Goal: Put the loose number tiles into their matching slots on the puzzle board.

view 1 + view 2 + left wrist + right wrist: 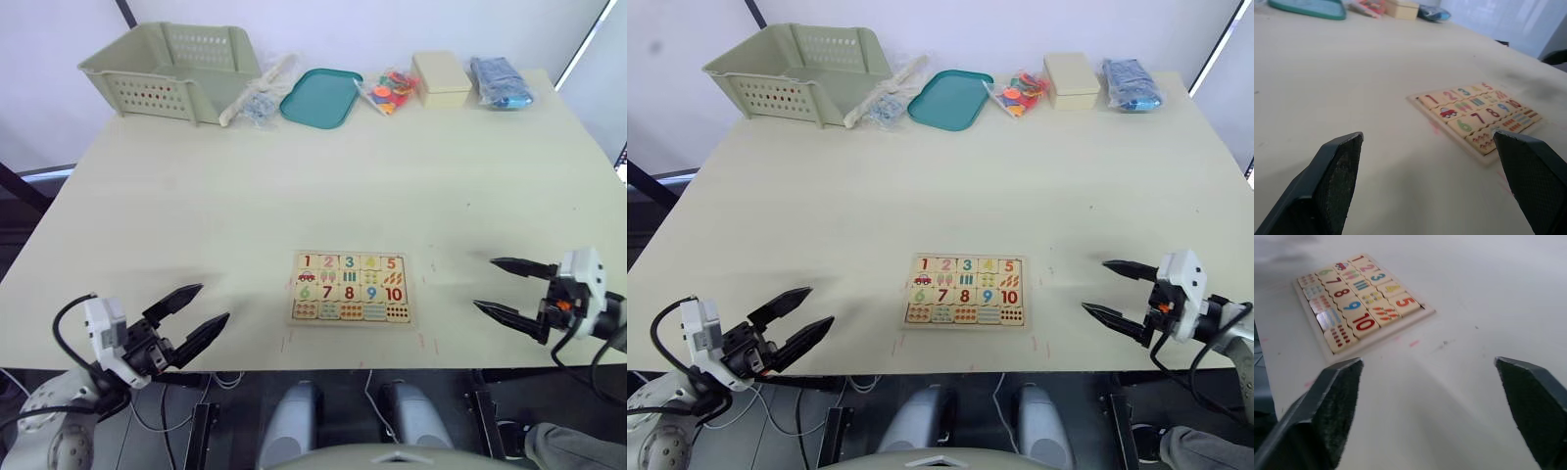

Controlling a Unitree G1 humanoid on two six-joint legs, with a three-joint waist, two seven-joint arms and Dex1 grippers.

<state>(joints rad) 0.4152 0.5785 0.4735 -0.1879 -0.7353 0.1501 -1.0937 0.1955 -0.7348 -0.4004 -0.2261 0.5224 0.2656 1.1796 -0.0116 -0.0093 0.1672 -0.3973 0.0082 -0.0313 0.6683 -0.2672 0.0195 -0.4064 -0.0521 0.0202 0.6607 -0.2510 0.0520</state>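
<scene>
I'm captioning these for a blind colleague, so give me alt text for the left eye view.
A wooden puzzle board with its top row of tiles 1 to 5 seated lies near the front of a pale table, between the open left gripper and open right gripper. A basket, teal tray and small items line the far edge.

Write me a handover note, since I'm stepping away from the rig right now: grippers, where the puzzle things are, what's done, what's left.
Left gripper: open, holding nothing, hovering left of the puzzle board.
Right gripper: open, holding nothing, hovering right of the board.
Board: flat on the table near the front edge, between the two grippers.
Number tiles 1 to 5: all sitting in the board's top row, in order; no loose tiles lie on the table.
Done: the top row looks filled.
Left: probably nothing but checking that each tile sits flush.
</scene>
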